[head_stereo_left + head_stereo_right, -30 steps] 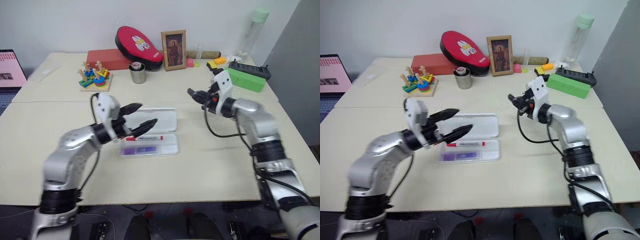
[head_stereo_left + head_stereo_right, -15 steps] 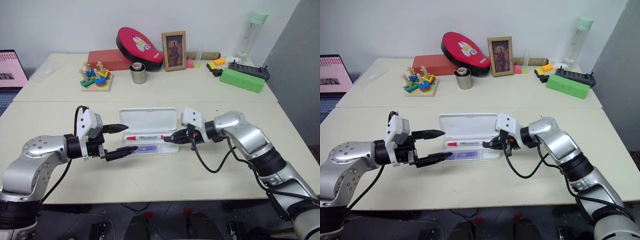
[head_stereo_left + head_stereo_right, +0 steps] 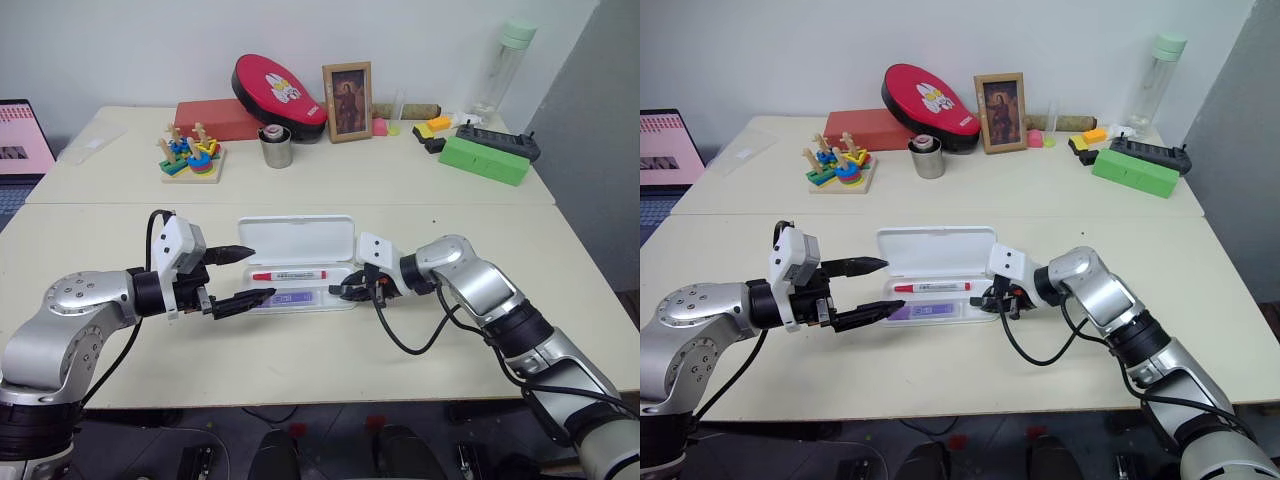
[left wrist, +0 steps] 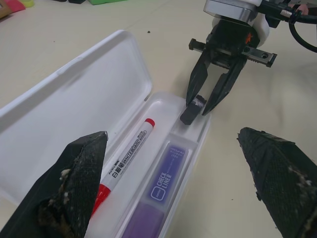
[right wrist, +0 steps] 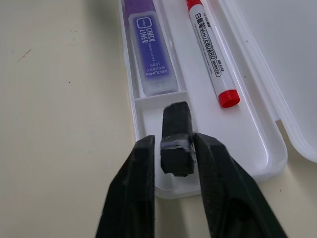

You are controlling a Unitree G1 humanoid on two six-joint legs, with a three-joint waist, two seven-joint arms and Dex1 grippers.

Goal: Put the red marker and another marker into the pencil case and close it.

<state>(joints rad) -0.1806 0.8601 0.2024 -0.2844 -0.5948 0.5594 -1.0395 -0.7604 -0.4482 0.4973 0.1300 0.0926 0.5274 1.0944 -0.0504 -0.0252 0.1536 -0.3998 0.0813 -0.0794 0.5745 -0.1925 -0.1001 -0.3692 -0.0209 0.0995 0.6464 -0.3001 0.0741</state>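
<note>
The pencil case (image 3: 296, 262) lies open at the centre of the frame on the tabletop (image 3: 420, 330), lid folded back toward the upper part. In its shallow tray the red marker (image 3: 288, 275) lies lengthwise along the hinge side, and the purple highlighter (image 3: 291, 298) sits in the front compartment, so both seem loaded. The right tool (image 5: 172, 154) pinches a small black block (image 5: 176, 137) over the tray's end compartment, apparently to drop it in. The left tool (image 3: 245, 276) hangs spread wide and empty at the case's left end, likely waiting to shut the lid.
</note>
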